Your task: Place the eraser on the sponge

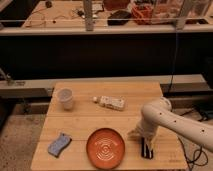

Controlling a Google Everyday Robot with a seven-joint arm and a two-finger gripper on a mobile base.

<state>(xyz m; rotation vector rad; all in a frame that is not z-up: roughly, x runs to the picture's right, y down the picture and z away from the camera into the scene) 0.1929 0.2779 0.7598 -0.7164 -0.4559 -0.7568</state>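
The sponge (59, 144), a small blue-grey pad with wavy edges, lies flat at the table's front left with nothing on it. My gripper (146, 149) reaches down at the front right, just right of the orange plate (105, 148), its dark tip at or just above the tabletop. The pale arm (161, 118) comes in from the right. I cannot make out the eraser as a separate thing; the dark shape at the gripper's tip may hide it. The sponge is far from the gripper, on the other side of the plate.
A white cup (65, 98) stands upright at the back left of the wooden table (85, 122). A whitish speckled bottle lies on its side near the middle back. Behind the table runs a dark space, with clutter on a light wooden table beyond it.
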